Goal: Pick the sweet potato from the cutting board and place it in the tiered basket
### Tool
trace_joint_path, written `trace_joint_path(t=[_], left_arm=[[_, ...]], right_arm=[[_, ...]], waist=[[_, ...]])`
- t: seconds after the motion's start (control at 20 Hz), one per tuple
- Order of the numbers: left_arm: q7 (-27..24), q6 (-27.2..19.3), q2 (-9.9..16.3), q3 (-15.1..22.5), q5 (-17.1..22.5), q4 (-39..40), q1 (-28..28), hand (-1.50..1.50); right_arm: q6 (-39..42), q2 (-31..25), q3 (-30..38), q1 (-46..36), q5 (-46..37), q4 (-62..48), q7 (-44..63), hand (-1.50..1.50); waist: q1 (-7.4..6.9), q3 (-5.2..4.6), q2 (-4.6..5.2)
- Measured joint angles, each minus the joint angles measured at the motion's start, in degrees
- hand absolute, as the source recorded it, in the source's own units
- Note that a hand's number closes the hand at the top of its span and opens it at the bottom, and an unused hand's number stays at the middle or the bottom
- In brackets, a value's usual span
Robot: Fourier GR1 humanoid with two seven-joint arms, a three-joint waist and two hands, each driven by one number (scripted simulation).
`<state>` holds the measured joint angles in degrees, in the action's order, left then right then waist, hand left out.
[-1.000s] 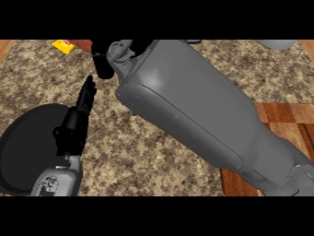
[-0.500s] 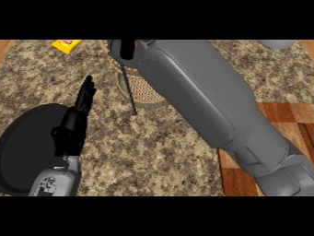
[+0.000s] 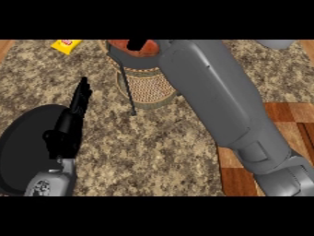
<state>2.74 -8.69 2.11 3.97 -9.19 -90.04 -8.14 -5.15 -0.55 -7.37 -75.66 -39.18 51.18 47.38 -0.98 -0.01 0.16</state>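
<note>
the right hand (image 3: 137,46) was up at twelve o'clock, only a sliver of black showing against the sweet potato (image 3: 124,45) — whether it was curled round it or just touching, i could not tell, the grey right forearm (image 3: 213,101) covered too much. the sweet potato showed as an orange-red patch right over the tiered basket (image 3: 146,87), at its upper rim, so it was at the basket; resting in it or hanging above it was not clear.

outward from there: the basket's woven tan tier sat just below the potato, with a thin dark wire strut (image 3: 127,92) running down toward six. the cutting board (image 3: 302,133), brown chequered wood, lay at three to four o'clock, well apart from the potato and partly under the forearm.

the left hand (image 3: 69,124) rested at eight o'clock, fingers straight and pointing up, over a black round frying pan. a yellow packet (image 3: 67,44) sat at eleven.

risk, as i judged it: let go off-centre and the potato could roll off the rim onto the counter (image 3: 152,152); the forearm could nudge the basket on its way out.

count: one sweet potato, one basket, one board, one frying pan, one packet, two hands.
</note>
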Motion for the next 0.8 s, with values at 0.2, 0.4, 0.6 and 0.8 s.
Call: trace_joint_path(t=[0.2,0.4,0.6,0.8], left_arm=[[1.5,-0.4,-0.1,-0.2,-0.1,-0.8,-0.3,0.00],[1.7,-0.7,-0.1,-0.3,-0.3,-1.6,1.0,0.00],[1.2,-0.7,0.1,-1.0,0.0,-1.4,1.5,0.00],[0.7,-1.3,0.0,-1.1,-0.3,-1.6,2.6,0.00]], right_arm=[[-5.1,-1.0,3.1,1.0,-0.4,3.5,2.4,-1.50],[-6.0,-4.3,6.2,4.5,0.4,9.4,5.5,-1.50],[-5.5,-7.9,9.8,12.2,3.7,19.0,5.8,-1.50],[-2.5,-11.9,13.6,23.0,9.3,30.6,4.3,-1.50]], waist=[[0.66,0.02,-0.24],[1.50,0.04,-0.54],[2.53,0.07,-0.73],[3.35,0.10,-0.87]])
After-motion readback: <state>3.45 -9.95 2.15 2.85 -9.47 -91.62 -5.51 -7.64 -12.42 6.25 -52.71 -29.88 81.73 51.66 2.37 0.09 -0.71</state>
